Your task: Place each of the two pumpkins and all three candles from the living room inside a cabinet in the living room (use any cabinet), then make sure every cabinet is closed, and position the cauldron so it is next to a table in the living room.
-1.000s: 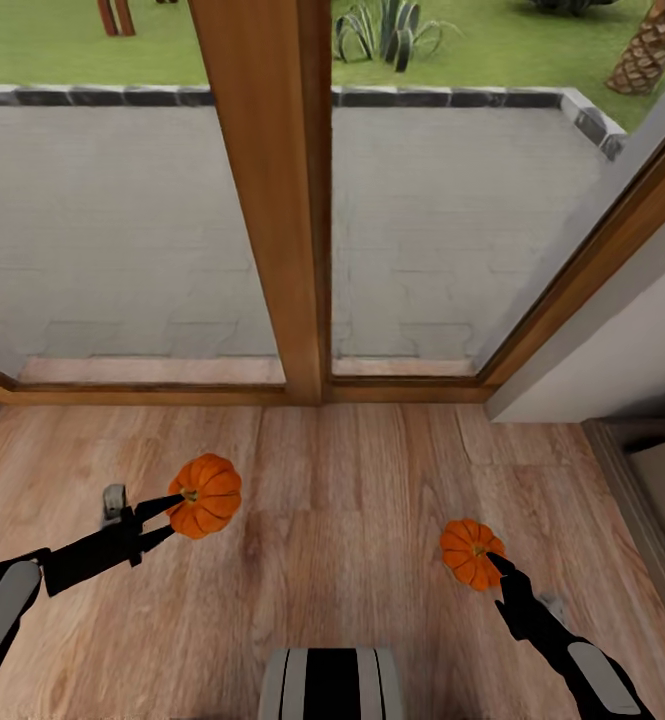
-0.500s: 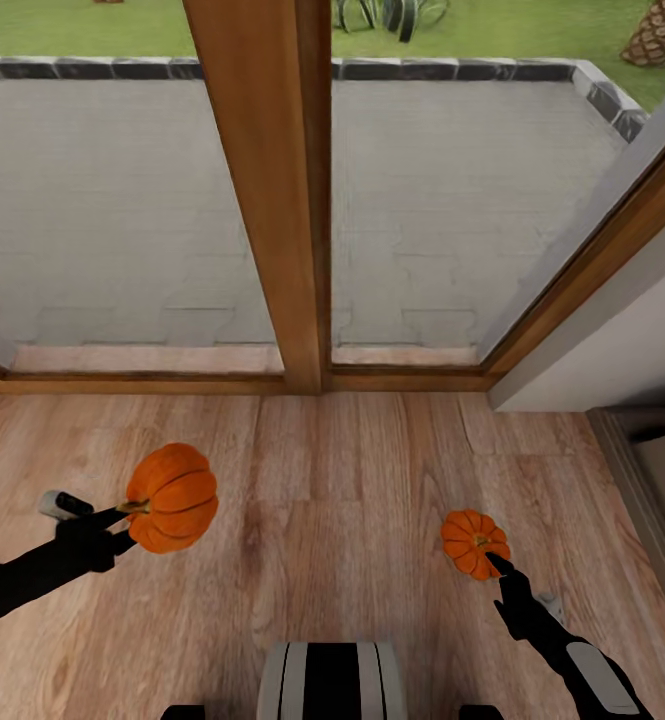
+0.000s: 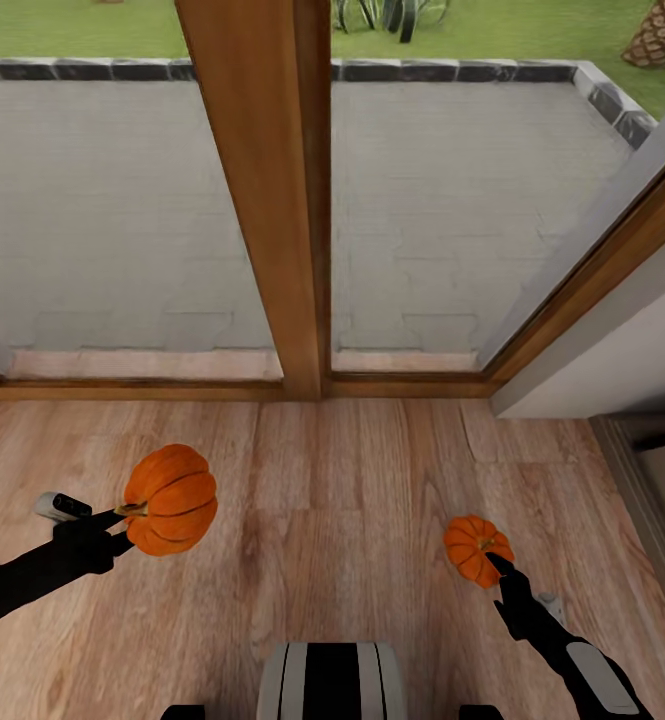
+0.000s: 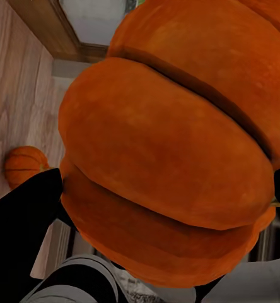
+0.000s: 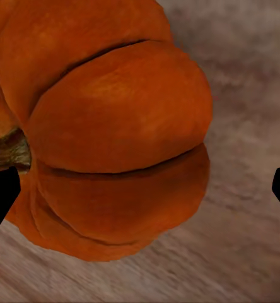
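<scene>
I have one pumpkin (image 3: 171,499) held across its body in the left gripper (image 3: 124,512), hanging above the wood floor (image 3: 352,520) ahead of my left side, and the second pumpkin (image 3: 477,548) resting on the floor between the open fingers of the right gripper (image 3: 494,562), on my right. From the left wrist camera the pumpkin (image 4: 178,145) sits hard up against the lens with a dark finger beside it; from the right wrist camera the other pumpkin (image 5: 102,132) lies off to one side between the finger tips, so I do not hold it yet. What I need next is to grasp that pumpkin with the right gripper, then the cabinet. A dark frame with a pale inside (image 3: 662,490) shows at the right edge, which I take for it, though too little shows to be sure. It lies to my right, so the right arm is the nearer one and I would turn that way, past the window post (image 3: 272,200) straight ahead
</scene>
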Available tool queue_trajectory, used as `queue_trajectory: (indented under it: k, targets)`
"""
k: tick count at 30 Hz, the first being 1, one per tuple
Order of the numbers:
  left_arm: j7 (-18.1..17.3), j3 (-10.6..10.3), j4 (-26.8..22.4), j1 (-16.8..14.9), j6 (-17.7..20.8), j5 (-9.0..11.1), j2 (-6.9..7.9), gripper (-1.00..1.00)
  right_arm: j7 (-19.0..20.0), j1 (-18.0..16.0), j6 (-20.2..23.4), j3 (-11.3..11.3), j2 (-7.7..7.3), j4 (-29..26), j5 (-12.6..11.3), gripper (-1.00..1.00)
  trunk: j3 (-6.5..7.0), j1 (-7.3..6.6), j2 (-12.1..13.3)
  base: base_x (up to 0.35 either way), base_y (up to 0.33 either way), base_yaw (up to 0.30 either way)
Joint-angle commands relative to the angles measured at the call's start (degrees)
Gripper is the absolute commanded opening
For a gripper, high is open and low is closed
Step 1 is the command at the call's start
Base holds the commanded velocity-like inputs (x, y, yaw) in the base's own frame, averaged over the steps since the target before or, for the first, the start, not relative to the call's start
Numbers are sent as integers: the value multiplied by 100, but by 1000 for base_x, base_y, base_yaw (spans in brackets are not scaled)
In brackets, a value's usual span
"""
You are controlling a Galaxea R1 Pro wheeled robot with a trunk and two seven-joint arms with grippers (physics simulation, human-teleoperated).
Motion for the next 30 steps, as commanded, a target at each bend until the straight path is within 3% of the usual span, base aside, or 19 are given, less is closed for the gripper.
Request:
queue_trajectory:
  k: [1, 5, 30]
  targets:
    - [-2, 0, 0, 1, 3, 6, 0, -100, 0, 0, 0, 0, -2, 0, 0, 100, 0, 0, 0, 2, 0, 0]
    - [-2, 0, 0, -1, 3, 11, 0, -100, 0, 0, 0, 0, -8, 0, 0, 100, -66, 8, -4, 0, 0, 0]
    - [-2, 9, 9, 5, 3, 6, 0, -100, 0, 0, 0, 0, -9, 1, 0, 100, -66, 8, -4, 44, 20, 0]
